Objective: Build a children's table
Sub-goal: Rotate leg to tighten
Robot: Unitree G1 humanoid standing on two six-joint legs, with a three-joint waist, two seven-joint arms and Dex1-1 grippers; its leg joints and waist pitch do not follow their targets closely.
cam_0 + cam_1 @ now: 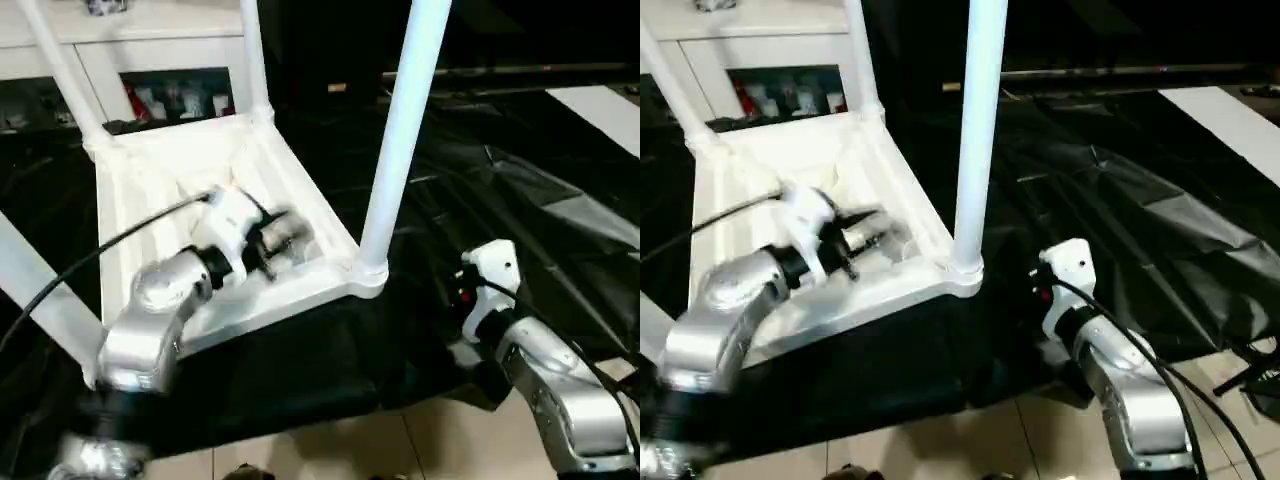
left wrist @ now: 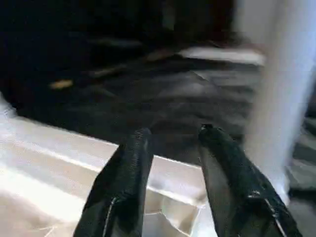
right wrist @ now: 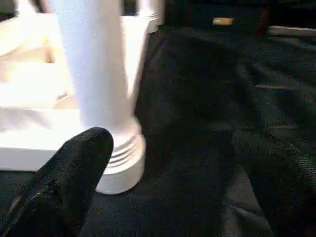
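Both pincers hold nothing: left pincer (image 2: 173, 185) parted over the upturned table (image 1: 150, 180), right pincer (image 3: 163, 197) wide beside a leg (image 1: 400, 140).

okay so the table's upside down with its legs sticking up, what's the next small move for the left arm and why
Probably draw the left end effector up and back, clear of the table top's underside. Its fingers stand apart holding nothing, and the near leg already stands upright in its corner socket.
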